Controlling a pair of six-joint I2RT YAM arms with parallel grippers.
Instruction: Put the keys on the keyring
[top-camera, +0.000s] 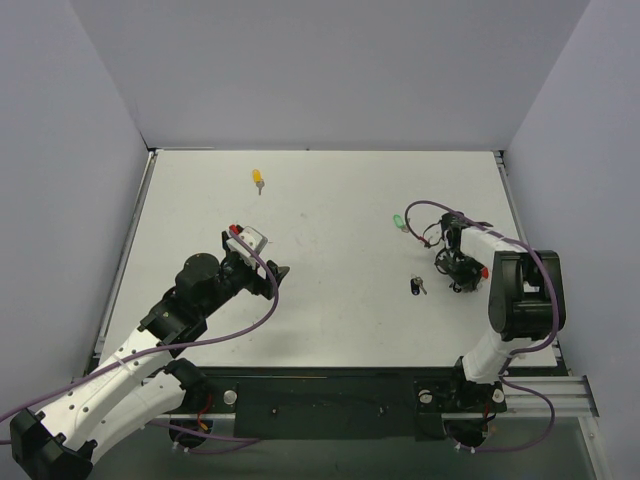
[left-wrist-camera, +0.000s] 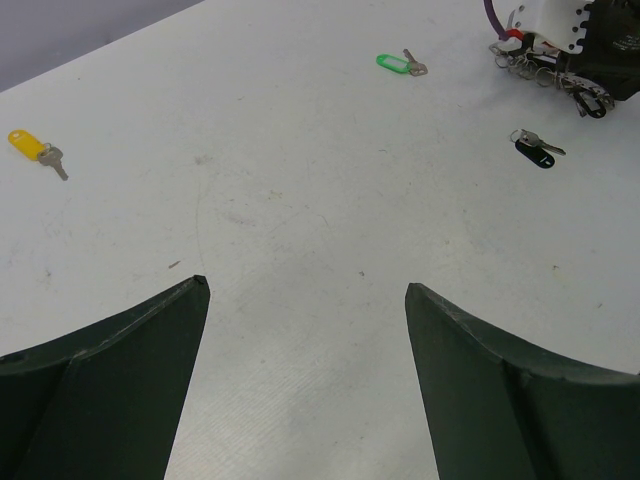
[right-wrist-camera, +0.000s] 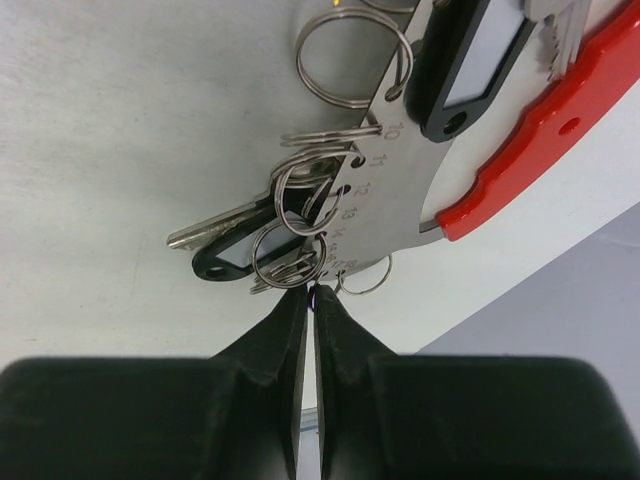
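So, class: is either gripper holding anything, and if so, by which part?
The left gripper is open and empty. The right gripper is shut on the keyring, pinching the narrow end of its numbered metal plate between the fingertips.

Bright even overhead light, soft faint shadows, sharp views, near end effector perhaps slightly blurred

Top external: high above the near edge, looking down over the whole desk (top-camera: 330, 200). Left wrist: low, facing the right edge, sharing the green key (top-camera: 399, 222). Right wrist: close-up on the keyring (right-wrist-camera: 395, 190).
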